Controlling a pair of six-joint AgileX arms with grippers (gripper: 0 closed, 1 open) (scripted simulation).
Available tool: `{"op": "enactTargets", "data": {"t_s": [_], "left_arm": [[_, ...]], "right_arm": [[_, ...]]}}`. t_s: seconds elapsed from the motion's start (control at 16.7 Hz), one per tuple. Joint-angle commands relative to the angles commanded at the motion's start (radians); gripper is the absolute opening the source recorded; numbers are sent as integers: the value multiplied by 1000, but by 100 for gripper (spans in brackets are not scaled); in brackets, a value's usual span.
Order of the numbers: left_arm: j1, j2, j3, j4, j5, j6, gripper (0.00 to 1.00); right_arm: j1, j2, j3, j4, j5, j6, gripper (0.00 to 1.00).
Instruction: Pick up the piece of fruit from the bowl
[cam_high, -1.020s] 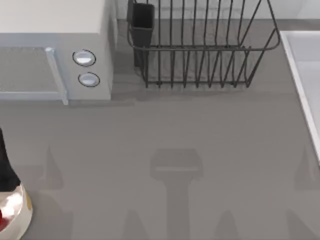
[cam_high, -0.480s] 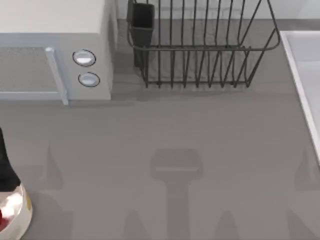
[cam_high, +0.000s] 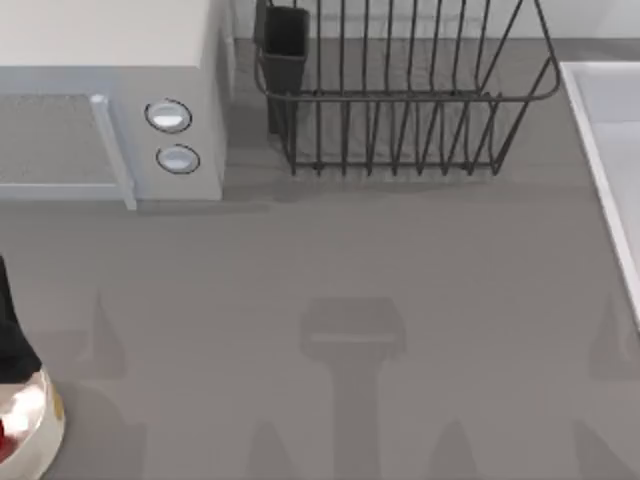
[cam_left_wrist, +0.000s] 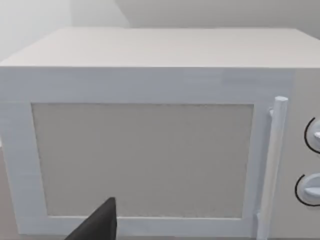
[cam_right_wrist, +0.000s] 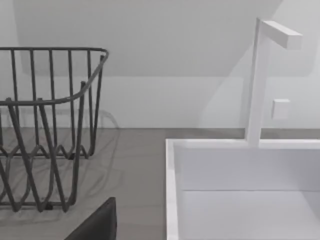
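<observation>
The cream-white bowl (cam_high: 35, 425) sits at the table's near left corner, cut off by the edge of the top view. A sliver of the red piece of fruit (cam_high: 3, 433) shows inside it. A dark part of my left arm (cam_high: 12, 335) reaches in from the left edge, just behind the bowl and above its rim. In the left wrist view, a dark part of my left gripper (cam_left_wrist: 100, 227) faces the microwave door. A dark part of my right gripper (cam_right_wrist: 100, 225) shows in the right wrist view, between the dish rack and the sink.
A white microwave (cam_high: 110, 100) stands at the back left. A black wire dish rack (cam_high: 400, 90) with a dark cup (cam_high: 285, 40) is at the back middle. A white sink (cam_high: 610, 150) with a faucet (cam_right_wrist: 260, 80) runs along the right edge.
The dark part of my left arm at the left edge has shifted very slightly. Nothing else has moved.
</observation>
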Motion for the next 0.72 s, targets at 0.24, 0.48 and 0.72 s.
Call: {"op": "enactTargets", "data": {"t_s": [0.24,0.48,0.72], "left_arm": [[11,67,57,-67,0,12,100],[41,304,223,-295,0,45,100],[79,652,430,-602,0,87,100]], "right_arm": [[0,0,0,0,0,0,100],[0,0,0,0,0,0,100],[0,0,0,0,0,0,100]]}}
